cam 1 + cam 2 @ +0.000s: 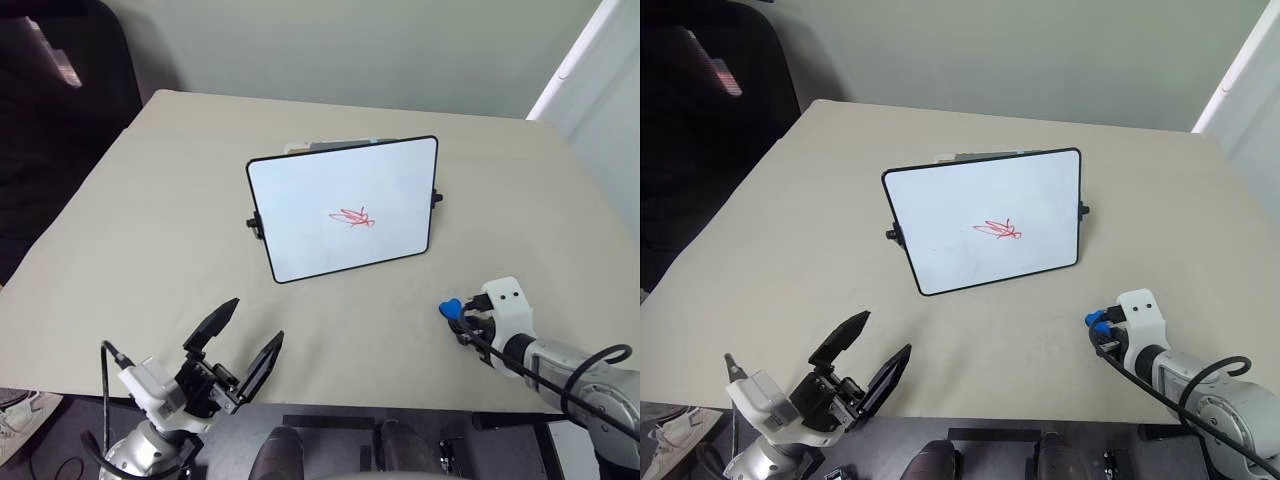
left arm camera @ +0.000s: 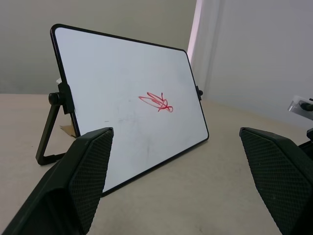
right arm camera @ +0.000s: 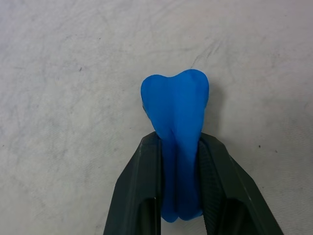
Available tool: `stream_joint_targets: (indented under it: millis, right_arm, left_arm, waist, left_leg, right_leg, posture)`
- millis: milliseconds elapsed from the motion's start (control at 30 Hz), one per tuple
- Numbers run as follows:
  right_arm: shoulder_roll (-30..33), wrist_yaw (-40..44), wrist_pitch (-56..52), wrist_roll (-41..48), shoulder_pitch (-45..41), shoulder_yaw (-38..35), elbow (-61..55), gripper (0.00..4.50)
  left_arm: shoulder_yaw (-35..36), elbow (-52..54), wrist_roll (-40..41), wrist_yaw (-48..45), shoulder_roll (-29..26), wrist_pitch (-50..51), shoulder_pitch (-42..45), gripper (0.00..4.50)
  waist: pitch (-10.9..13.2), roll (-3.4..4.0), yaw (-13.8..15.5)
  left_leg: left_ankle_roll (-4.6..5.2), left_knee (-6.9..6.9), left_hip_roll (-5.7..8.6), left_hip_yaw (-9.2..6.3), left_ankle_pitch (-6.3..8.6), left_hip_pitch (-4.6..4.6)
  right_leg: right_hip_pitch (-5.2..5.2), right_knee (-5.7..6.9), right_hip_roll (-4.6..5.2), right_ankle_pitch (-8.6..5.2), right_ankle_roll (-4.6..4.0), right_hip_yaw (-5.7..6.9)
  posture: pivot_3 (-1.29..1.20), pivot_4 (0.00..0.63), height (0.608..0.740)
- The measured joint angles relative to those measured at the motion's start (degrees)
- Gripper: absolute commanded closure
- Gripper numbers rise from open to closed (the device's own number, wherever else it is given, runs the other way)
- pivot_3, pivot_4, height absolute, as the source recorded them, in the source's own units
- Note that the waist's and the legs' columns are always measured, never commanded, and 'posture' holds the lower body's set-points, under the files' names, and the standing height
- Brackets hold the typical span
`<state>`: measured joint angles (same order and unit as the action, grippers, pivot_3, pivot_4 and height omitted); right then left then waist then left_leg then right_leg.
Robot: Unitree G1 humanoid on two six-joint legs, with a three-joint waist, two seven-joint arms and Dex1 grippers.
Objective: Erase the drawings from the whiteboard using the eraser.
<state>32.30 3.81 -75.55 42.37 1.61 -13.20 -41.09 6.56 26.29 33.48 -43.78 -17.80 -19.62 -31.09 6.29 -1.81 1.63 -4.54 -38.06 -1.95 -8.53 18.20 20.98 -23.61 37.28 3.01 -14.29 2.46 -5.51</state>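
My right gripper (image 3: pixel 178 191), two black ridged fingers, is pinched tight on the eraser (image 3: pixel 177 117), a small bright blue soft chunk squeezed so its free end bulges out past the fingertips. It sits low over the beige table (image 1: pixel 150 220), near the table's front right edge. My left gripper (image 1: pixel 240 345) hangs at the front left with its two black fingers spread wide and nothing between them, angled toward the board. Between and beyond both hands, near the table's middle, stands the whiteboard (image 1: pixel 330 195), a white rectangle with rounded corners, a thin black frame and small black side knobs, tilted back on a black stand. The drawings (image 1: pixel 353 217), a small red scribble of crossing lines, sit just right of its centre. Open tabletop lies between eraser and board. A dark chair (image 1: pixel 60 110) stands beyond the table's far left corner.
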Motion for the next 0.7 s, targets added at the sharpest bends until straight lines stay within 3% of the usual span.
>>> stream_joint_targets:
  millis: [133,267,333,500,700]
  right_arm:
    - [-0.4,1.8,0.0,1.7,-2.8,-1.0,-1.3,3.56]
    - [-0.5,2.7,0.1,3.1,-10.6,-1.6,-2.1,4.03]
    - [-0.5,2.9,0.0,3.1,-12.9,-1.1,-1.8,4.04]
    - [-2.3,3.8,2.3,-0.4,-28.3,9.1,6.5,4.04]
    - [-6.3,5.0,7.1,-6.8,-36.2,18.1,17.2,4.04]
  left_arm:
    - [-0.2,0.0,-0.2,0.0,0.0,0.0,0.3,0.0]
    - [-0.6,0.0,-0.4,0.1,0.1,0.1,0.9,0.0]
    - [-0.6,0.0,-0.6,0.2,0.2,0.1,1.1,0.0]
    - [-1.0,0.0,-1.2,0.4,0.3,0.3,1.2,0.0]
    - [-1.0,0.0,-1.2,0.4,0.4,0.5,1.0,0.0]
  waist:
    - [0.1,0.15,-0.1]
    - [0.1,0.15,-0.3]
    - [0.1,0.15,-0.2]
    - [0.1,0.2,-0.6]
    - [0.1,0.21,-0.2]
  left_leg:
    - [0.0,-0.02,0.0,0.06,-0.01,-0.01]
    - [0.01,-0.04,0.0,0.06,-0.01,-0.05]
    - [0.0,-0.04,-0.01,0.06,-0.01,-0.03]
    - [-0.07,-0.09,-0.03,0.12,-0.09,-0.07]
    - [-0.4,-0.09,-0.01,0.11,-0.27,0.03]
  right_leg:
    - [-0.03,0.02,0.0,0.01,0.01,-0.01]
    - [-0.03,0.14,-0.02,0.01,0.01,-0.01]
    - [-0.05,0.14,-0.02,0.01,0.01,-0.01]
    - [-0.38,0.4,-0.05,0.09,0.12,-0.2]
    - [-0.8,0.61,-0.05,0.13,0.25,-0.44]
  posture:
    - [0.0,0.15,0.74]
    - [0.0,0.15,0.74]
    - [0.0,0.15,0.74]
    - [0.0,0.15,0.74]
    - [0.0,0.15,0.74]
